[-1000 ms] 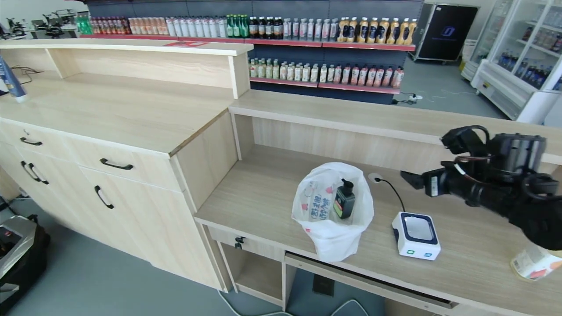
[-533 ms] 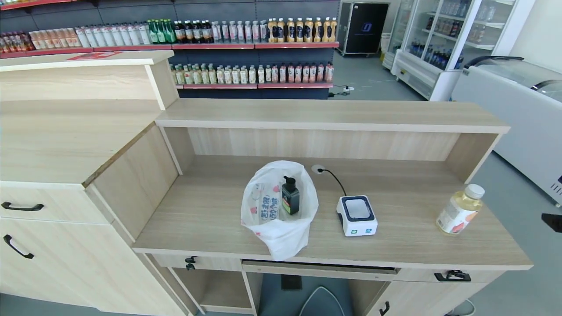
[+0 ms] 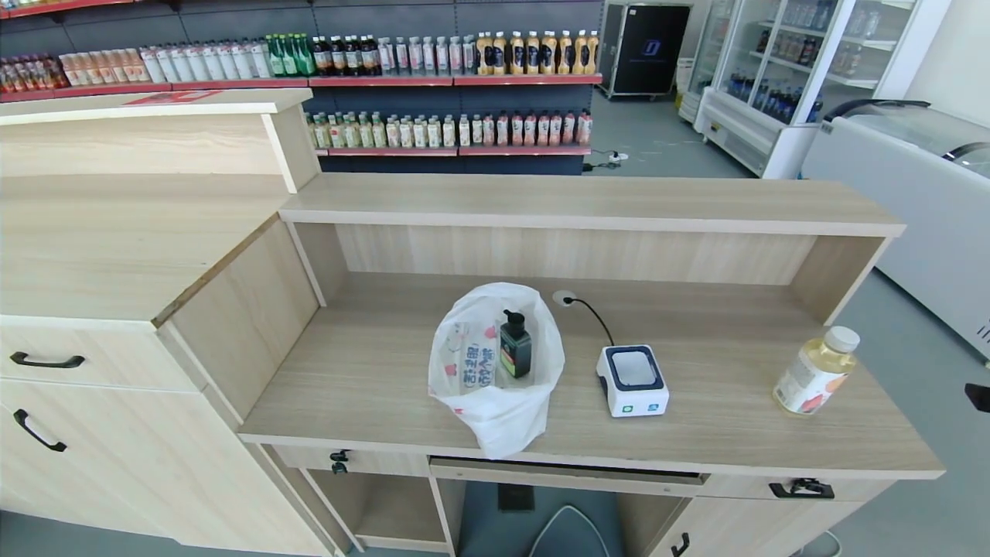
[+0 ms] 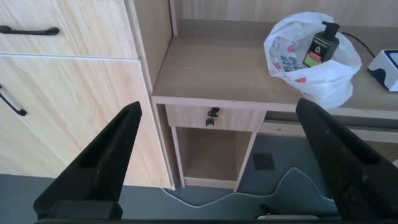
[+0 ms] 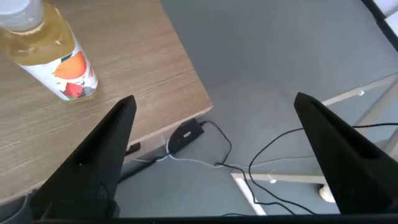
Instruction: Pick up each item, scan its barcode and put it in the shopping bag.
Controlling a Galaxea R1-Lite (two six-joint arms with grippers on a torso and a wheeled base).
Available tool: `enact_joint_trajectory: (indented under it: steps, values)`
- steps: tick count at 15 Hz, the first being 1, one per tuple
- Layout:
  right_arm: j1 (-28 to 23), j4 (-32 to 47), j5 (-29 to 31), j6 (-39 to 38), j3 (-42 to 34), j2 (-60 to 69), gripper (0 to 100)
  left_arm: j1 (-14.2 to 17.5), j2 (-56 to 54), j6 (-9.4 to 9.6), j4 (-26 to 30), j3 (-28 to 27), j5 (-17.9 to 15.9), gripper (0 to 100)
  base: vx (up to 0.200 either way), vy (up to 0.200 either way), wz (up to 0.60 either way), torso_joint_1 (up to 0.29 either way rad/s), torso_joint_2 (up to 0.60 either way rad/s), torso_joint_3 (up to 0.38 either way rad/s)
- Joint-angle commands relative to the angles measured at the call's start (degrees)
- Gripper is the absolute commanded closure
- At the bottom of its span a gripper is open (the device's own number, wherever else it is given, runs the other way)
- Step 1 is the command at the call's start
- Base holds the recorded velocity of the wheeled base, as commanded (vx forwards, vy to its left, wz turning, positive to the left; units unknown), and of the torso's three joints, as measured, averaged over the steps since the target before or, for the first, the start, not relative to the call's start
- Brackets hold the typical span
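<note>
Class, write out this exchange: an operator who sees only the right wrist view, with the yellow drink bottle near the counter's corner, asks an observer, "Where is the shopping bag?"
Observer: The shopping bag stands open on the same counter, to the robot's left of the drink bottle.
Operator: Is anything in it?
Observer: Yes, a black pump bottle stands inside it.
Operator: And where is the scanner?
Observer: The scanner sits between the bag and the drink bottle, touching neither.
</note>
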State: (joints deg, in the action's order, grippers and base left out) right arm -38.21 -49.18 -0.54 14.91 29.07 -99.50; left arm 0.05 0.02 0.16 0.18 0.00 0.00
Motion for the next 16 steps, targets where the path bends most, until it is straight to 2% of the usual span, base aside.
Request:
enact_joint_trajectory:
  steps: [1,8,13,16]
  values:
    - [-2.84,-2.5,-2.72,1.0,0.19,-7.9,0,0.04,-0.02,0.02,-0.01,0.0,0.0,0,0.0,0.0,0.0,0.0,0.0,0.0]
    - [-1.87,-16.83,-15.2,6.45,0.63,-17.22,0,0.04,-0.02,0.02,-0.01,0.0,0.0,0,0.0,0.0,0.0,0.0,0.0,0.0]
    - [-1.78,-21.93,-16.34,8.91,2.57,-22.32,0,0.04,-0.02,0.02,-0.01,0.0,0.0,0,0.0,0.0,0.0,0.0,0.0,0.0]
    - [1.03,-23.07,-16.51,8.38,4.15,-24.16,0,0.04,-0.02,0.02,-0.01,0.0,0.0,0,0.0,0.0,0.0,0.0,0.0,0.0]
